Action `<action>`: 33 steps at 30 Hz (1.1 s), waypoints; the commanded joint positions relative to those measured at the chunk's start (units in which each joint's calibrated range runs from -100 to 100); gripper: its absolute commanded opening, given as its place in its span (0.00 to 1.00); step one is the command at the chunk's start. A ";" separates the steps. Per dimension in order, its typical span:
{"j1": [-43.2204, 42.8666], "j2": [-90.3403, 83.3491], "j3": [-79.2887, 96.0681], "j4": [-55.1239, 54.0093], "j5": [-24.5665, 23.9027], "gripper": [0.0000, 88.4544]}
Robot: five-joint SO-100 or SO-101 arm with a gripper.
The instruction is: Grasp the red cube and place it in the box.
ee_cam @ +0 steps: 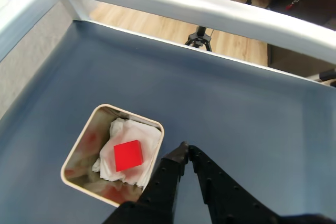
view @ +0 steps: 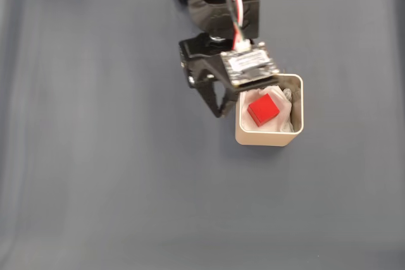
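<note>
Placement is judged done as the red cube (ee_cam: 128, 156) is seen resting on crumpled white paper (ee_cam: 140, 139) inside the box (ee_cam: 73, 153), while the gripper (ee_cam: 185, 149), its fingers brought together and empty just beside the rim, need only be drawn clear

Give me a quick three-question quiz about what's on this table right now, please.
1. True or false: the red cube lies inside the box.
2. The cube rests on: A) bare metal B) crumpled white paper C) the blue table cover.
3. In the wrist view, is the gripper inside the box or beside it?

Key:
1. True.
2. B.
3. Beside it, at its rim, fingertips together, holding nothing.
</note>
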 commanded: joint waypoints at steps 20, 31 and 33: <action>11.78 -27.05 30.94 2.67 -0.44 0.00; 7.10 -39.17 45.71 3.00 -0.39 0.00; 6.32 -40.90 47.90 3.00 -0.44 0.00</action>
